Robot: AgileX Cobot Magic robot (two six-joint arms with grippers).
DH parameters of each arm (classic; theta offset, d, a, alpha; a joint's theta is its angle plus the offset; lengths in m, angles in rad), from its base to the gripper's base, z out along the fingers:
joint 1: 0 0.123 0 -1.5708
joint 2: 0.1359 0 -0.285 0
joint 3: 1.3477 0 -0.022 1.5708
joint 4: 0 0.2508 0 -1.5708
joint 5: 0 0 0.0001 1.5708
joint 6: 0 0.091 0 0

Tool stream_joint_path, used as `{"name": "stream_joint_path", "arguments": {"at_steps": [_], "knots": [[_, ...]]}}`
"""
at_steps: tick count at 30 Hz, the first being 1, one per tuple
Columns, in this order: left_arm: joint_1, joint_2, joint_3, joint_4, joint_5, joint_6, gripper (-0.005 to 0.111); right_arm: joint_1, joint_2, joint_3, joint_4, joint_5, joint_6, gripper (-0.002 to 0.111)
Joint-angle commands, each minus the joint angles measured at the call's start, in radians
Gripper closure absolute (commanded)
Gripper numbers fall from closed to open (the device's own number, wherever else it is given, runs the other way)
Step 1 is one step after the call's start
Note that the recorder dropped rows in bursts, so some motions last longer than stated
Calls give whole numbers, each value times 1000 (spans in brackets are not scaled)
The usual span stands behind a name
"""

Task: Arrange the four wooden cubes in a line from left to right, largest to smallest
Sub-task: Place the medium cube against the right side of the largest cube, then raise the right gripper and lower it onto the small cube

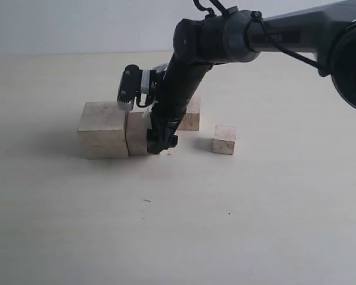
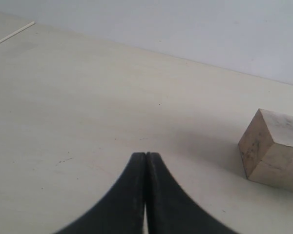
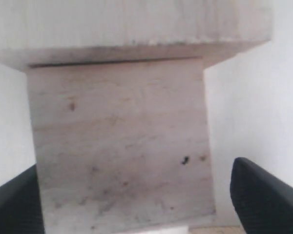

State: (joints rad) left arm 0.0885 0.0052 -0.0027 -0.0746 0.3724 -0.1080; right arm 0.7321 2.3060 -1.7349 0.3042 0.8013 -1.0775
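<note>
The largest cube [image 1: 102,129], with a horizontal seam, stands at the left. The second cube [image 1: 136,134] touches its right side. My right gripper [image 1: 160,142] reaches across and stands open around this second cube [image 3: 122,146]. One finger [image 3: 14,202] is at the cube's edge. The other finger [image 3: 268,195] is a little apart from it. The largest cube [image 3: 132,24] lies just beyond. A third cube [image 1: 191,115] sits behind the arm, partly hidden. The smallest cube [image 1: 224,139] stands alone at the right. My left gripper [image 2: 146,155] is shut and empty, with a seamed cube [image 2: 276,148] off to one side.
The pale table [image 1: 178,225] stretches wide in front of the cubes. The right arm's black links [image 1: 184,77] slant down over the row from the upper right. The left arm does not show in the exterior view.
</note>
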Motion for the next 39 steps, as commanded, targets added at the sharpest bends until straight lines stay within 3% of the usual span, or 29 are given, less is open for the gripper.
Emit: {"name": "stream_joint_path", "arguments": {"at_steps": [1,7,10,13,16,17,33,39], "knots": [[0,-5,3,-6,-8,-1,107,-2,-98,3,0,52,60,20],[0,-5,3,-6,-8,-1,107,-2,-202,3,-20,73,123,20],[0,-5,3,-6,-8,-1,107,-2,-255,3,-140,-23,303,20],[0,-5,3,-6,-8,-1,107,-14,-254,3,-475,-85,787,25],[0,-5,3,-6,-8,-1,107,-53,-238,3,-557,-57,1430,31],[0,-5,3,-6,-8,-1,107,-58,-236,3,-559,-38,1514,33],[0,-5,3,-6,-8,-1,107,-68,-118,3,-356,-42,1445,36],[0,-5,3,-6,-8,-1,107,-71,-96,3,-398,-37,1467,36]]}}
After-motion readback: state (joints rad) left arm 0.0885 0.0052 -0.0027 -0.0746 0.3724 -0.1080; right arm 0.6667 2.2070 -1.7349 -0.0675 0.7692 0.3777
